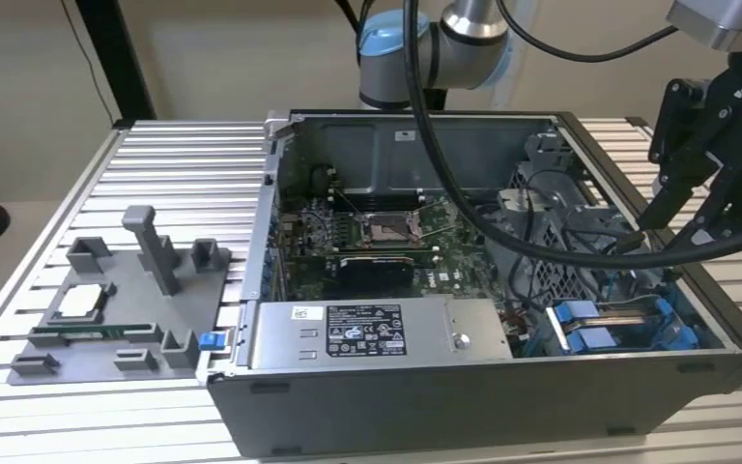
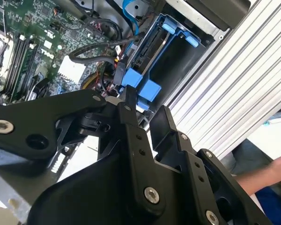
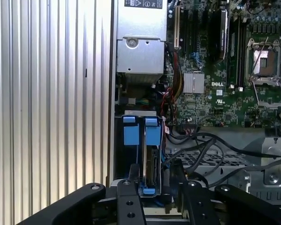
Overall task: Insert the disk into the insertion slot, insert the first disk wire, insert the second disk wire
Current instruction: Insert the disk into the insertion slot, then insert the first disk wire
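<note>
I'm watching the gripper (image 1: 675, 227) hanging above the case (image 1: 474, 396), over the corner on the exterior view's right, w/ the slot (image 1: 680, 327) the nearest thing below it. Its fingers (image 3: 133, 176) are standing apart w/ nothing between them, so the tool is open and empty.

In the first wrist view I'm looking past the fingertips into the slot. A thin silver-grey edge w/ blue framing is standing on its side inside, just behind the two blue clips (image 3: 131, 133). I'm reading that as the disk (image 3: 148, 161), sitting in the slot. In the second wrist view the gripper (image 2: 145, 104) is lining up over the same blue rails (image 2: 178, 30).

Black cables (image 3: 201, 145) are lying loose just beside the slot; can't tell if any is plugged into the disk.

The power box (image 1: 358, 333) is sitting beside the slot on the exterior view's left, w/ the board (image 1: 385, 232) behind it. The case is resting on the ribbed table (image 1: 178, 155), and a grey holder (image 1: 127, 309) is sitting apart on that side.
</note>
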You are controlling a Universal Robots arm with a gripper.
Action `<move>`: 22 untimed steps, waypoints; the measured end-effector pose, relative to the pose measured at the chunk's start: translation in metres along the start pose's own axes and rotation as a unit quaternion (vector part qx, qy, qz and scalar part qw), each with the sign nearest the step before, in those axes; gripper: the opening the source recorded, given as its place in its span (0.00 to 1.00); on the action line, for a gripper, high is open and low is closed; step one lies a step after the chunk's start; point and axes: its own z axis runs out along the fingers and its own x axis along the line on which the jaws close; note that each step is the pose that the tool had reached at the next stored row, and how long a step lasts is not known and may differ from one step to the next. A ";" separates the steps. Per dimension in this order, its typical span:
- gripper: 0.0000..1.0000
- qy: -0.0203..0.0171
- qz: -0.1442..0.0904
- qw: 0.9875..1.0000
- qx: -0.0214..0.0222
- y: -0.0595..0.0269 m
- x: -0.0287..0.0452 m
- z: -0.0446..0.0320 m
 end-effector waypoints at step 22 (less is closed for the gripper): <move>1.00 0.002 -0.029 0.998 0.061 0.0150 -0.0197 0.0141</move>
